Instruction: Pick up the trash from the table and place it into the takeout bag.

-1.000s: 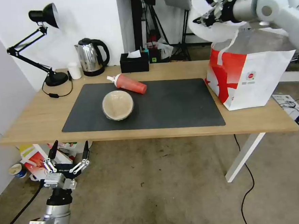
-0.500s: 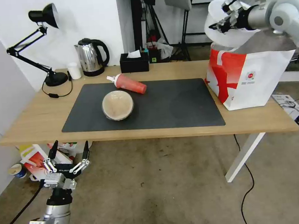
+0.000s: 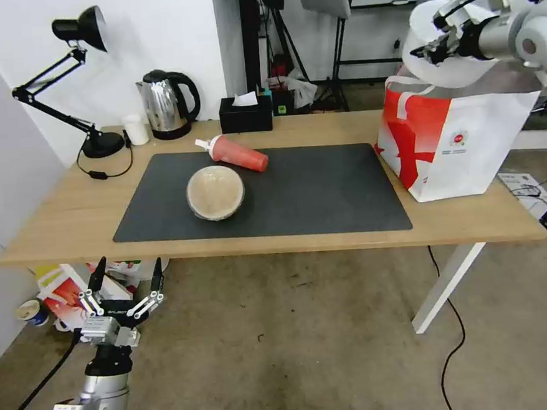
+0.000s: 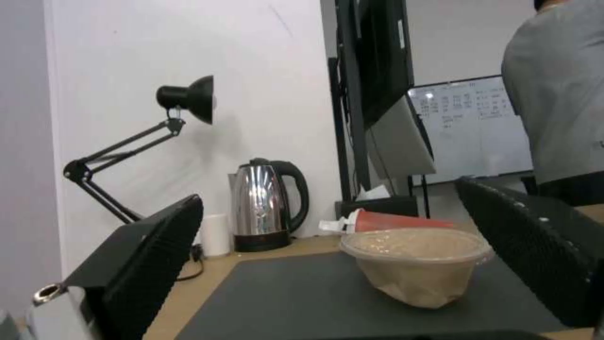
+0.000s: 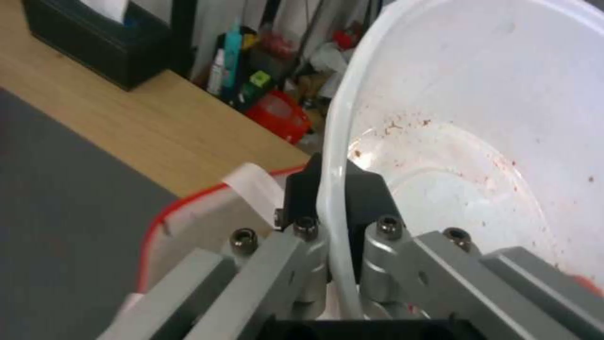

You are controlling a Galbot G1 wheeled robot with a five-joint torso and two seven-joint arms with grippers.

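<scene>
Right hand (image 3: 428, 49) pinching white bowl (image 3: 458, 70) rim above takeout bag (image 3: 456, 136), handle (image 5: 255, 182) seemingly beneath.

White bowl (image 3: 448, 71) above bag (image 3: 463, 145); squeeze bottle (image 3: 235, 153), apparently lidded beige bowl (image 3: 215, 192) on mat

The kettle (image 3: 165, 104) is shiny polished metal with black plastic. The table (image 3: 74, 212) is pale matt wood, its mat (image 3: 323, 195) dull grey. The white bowl (image 5: 478, 118) is smooth, glossy plastic.
</scene>
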